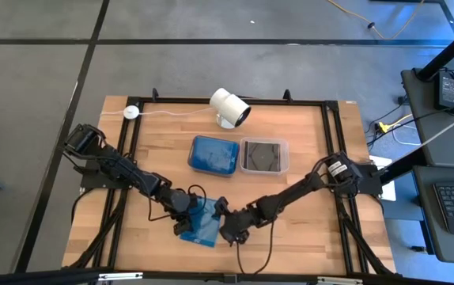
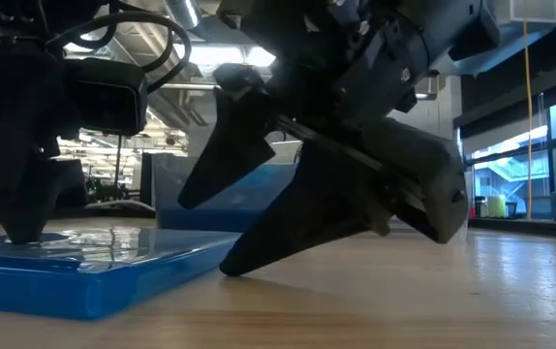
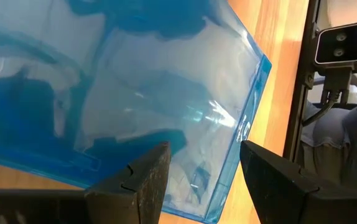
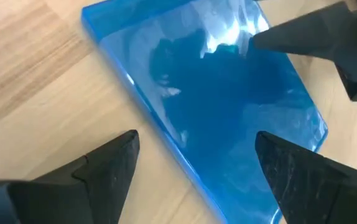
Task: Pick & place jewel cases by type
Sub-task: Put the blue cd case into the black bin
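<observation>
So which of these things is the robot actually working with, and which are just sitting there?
Part of the job:
- blue jewel case, flat on the table
- left tool and right tool, both open beside it
- blue tub
- dark tub

Just lying about:
- white camera

No legible text or labels anywhere

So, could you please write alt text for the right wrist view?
A translucent blue jewel case lies flat on the wooden table, with the right gripper open above it, one dark finger on each side. The left gripper's fingers touch the case's far corner.
</observation>
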Controlling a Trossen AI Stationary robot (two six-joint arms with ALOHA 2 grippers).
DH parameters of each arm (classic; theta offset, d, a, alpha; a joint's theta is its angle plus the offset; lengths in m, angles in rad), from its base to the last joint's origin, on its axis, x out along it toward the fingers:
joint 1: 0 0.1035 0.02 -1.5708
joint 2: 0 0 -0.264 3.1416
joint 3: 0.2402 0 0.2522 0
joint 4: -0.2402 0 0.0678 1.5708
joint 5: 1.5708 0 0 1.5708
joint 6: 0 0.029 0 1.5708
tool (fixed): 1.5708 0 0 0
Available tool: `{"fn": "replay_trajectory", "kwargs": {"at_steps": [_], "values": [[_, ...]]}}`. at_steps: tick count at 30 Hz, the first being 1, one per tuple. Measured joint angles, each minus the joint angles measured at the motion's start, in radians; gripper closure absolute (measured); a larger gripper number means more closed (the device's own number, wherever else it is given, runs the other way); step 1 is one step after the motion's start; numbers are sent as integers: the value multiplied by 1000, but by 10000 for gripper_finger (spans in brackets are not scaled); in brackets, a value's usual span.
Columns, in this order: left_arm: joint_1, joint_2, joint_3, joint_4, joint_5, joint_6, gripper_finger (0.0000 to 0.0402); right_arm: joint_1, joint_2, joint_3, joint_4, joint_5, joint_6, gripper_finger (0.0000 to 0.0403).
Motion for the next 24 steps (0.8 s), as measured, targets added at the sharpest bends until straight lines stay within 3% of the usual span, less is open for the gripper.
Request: {"fn": "replay_trajectory", "kwargs": {"at_steps": [9, 16, 24], "values": [[30, -7, -1, 1, 27, 12, 208, -28, 13, 0, 30, -6, -6, 76], [46, -103, -2, 16, 36, 33, 208, -27, 15, 1, 18, 4, -3, 76], [28, -192, 0, -288, -89, -34, 208, -28, 16, 0, 14, 10, -3, 76]]}}
